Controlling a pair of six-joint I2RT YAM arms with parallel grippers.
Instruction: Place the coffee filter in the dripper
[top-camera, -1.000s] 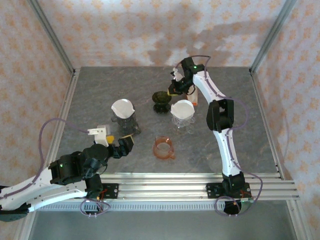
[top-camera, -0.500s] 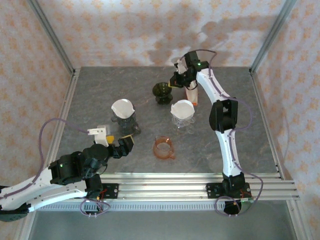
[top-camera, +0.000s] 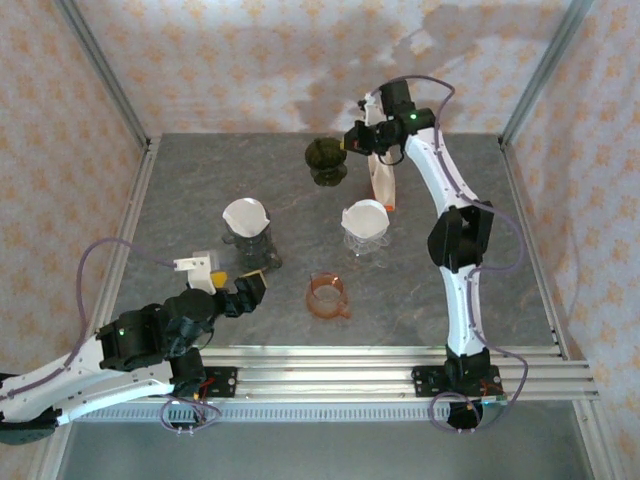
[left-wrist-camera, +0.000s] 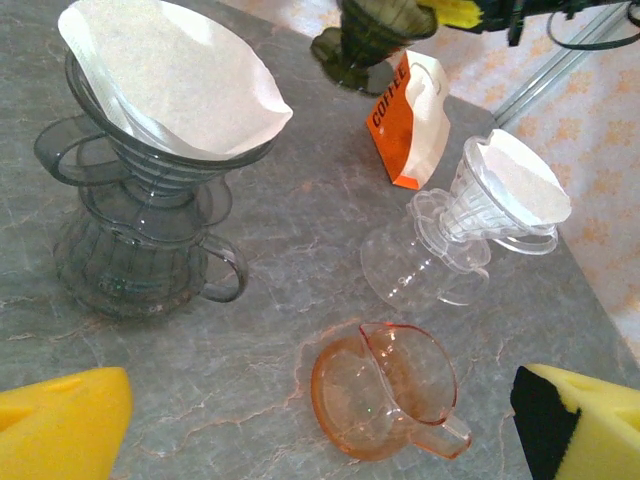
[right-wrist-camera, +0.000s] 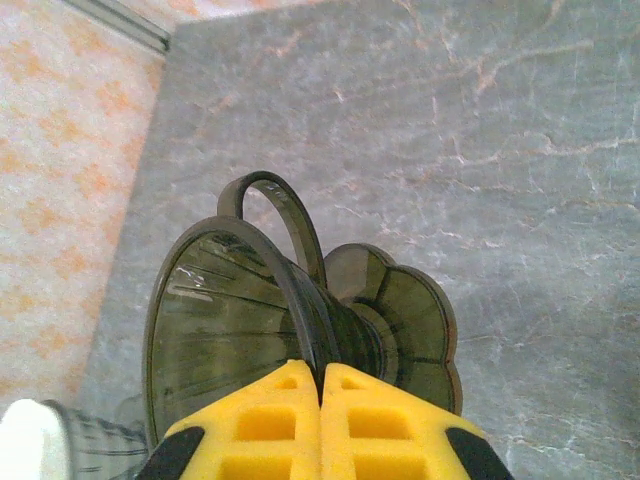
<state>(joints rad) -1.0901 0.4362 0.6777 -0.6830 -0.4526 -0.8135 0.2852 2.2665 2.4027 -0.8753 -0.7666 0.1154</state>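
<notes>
— Light?
— Bright, even, from overhead; the right arm casts a soft grey shadow on the back wall; small glints on the clear dripper and the dark dripper.
— Focus?
— Top view soft; wrist views sharp mid-frame; yellow pads blurred close up.

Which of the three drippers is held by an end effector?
The dark green dripper at the back, rim pinched by the right end effector; the grey dripper, clear dripper and orange cup sit ungripped.

Grey table: smoky dripper, clear dripper, orange cup, coffee bag
</notes>
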